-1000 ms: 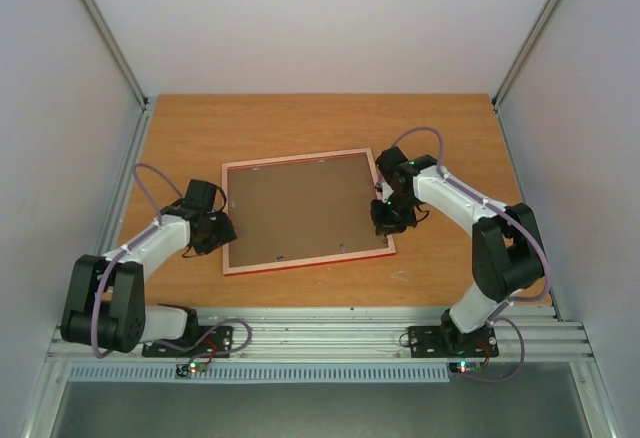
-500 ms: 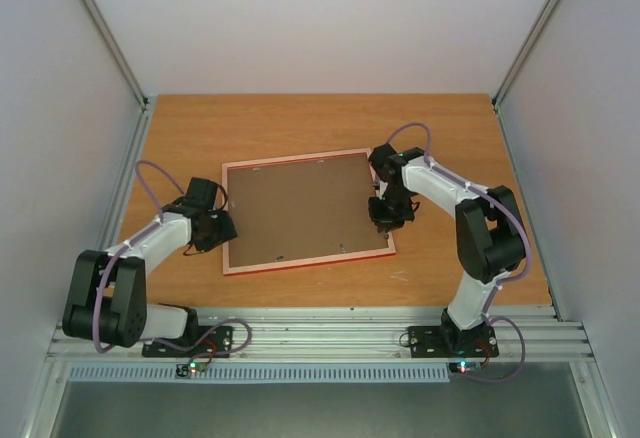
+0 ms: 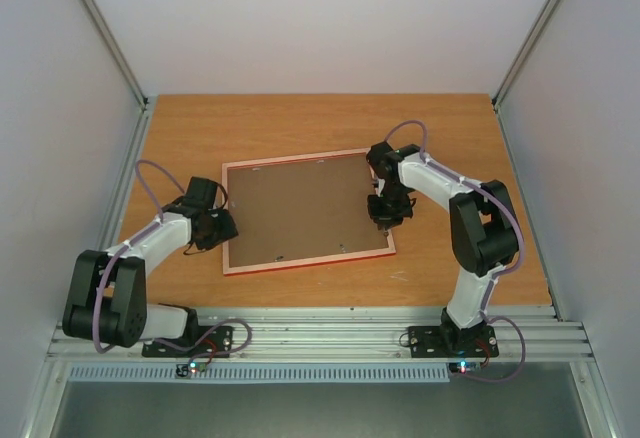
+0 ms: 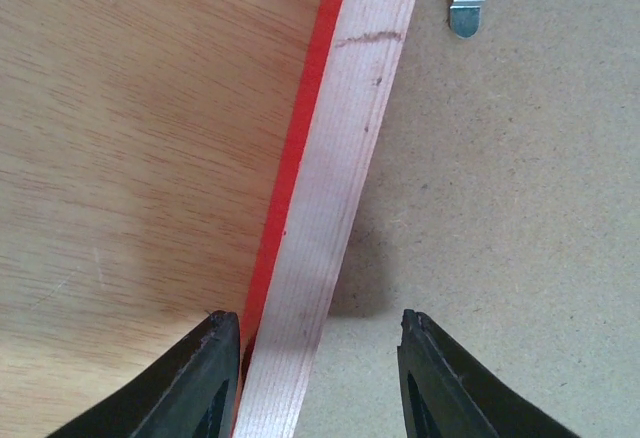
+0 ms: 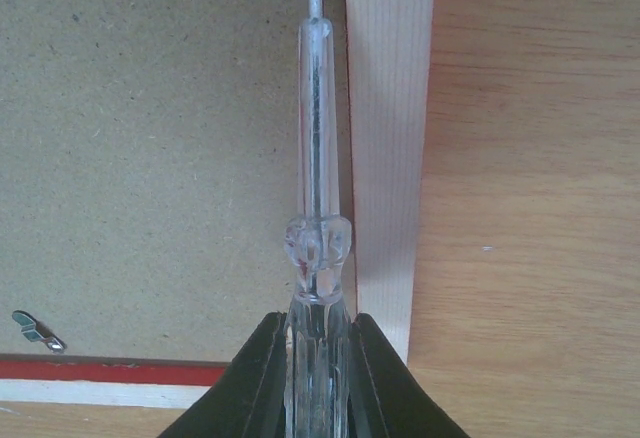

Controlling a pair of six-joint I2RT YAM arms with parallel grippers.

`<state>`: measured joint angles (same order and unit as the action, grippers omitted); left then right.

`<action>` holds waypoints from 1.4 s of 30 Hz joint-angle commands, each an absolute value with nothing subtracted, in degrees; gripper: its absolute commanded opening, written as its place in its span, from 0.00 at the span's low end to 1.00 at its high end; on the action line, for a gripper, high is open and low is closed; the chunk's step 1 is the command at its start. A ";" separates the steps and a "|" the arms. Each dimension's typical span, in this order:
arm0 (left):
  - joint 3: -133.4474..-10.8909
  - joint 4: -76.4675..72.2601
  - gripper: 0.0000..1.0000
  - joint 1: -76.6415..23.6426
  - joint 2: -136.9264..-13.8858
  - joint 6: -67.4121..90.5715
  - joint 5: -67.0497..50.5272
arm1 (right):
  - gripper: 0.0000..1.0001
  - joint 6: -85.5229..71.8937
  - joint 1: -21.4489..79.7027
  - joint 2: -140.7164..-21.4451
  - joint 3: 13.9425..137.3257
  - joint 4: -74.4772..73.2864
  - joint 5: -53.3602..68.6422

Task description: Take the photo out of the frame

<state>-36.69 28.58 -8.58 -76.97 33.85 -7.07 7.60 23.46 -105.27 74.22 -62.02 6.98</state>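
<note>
— Start with the left gripper (image 4: 315, 333). What is it doing?

— Its jaws are about half open and not gripping anything. They straddle the left rail of the frame (image 4: 335, 188): one finger over the bare table (image 4: 130, 158), the other over the brown backing board (image 4: 500, 208).

— And the right gripper (image 5: 318, 338)?

— Pressed together on the clear handle of a screwdriver (image 5: 318, 158). The tool points straight away from the fingers. It runs along the inner edge of the frame's right rail, above the backing board.

— Does the tip touch anything?

— Hard to say. The metal shaft ends at the very top of the wrist view, beside something small, red and dark. I cannot tell whether they meet.

— Where does the frame lie?

— Flat on the wooden table, near the middle, turned a little askew. Its pale back faces up and a thin red edge shows along the near side. From above, the left gripper sits at its left edge and the right gripper at its right edge.

— Any fittings?

— A small metal clip (image 4: 466, 3) lies on the board near the left rail, and another shows in the right wrist view.

— The photo?

— Hidden; only the board shows inside the frame.
</note>
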 commanded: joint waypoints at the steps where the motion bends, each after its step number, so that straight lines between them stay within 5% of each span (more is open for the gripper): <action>1: -36.19 26.30 0.45 -8.35 -76.12 33.11 -7.82 | 0.01 7.15 23.12 -106.55 75.42 -64.24 5.93; 13: -35.25 25.40 0.45 -8.35 -75.85 33.82 -8.56 | 0.01 6.69 22.94 -106.10 75.93 -69.16 3.57; 33: -34.42 23.41 0.45 -9.38 -76.40 34.97 -10.10 | 0.01 11.07 23.03 -106.76 75.85 -69.03 18.53; 42: -34.93 24.43 0.45 -9.49 -76.01 34.90 -9.05 | 0.01 8.24 22.97 -102.04 76.01 -70.52 8.13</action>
<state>-35.11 26.30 -9.04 -76.95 34.33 -8.56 9.80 22.61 -105.95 75.70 -68.25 13.26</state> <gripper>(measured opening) 0.448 0.134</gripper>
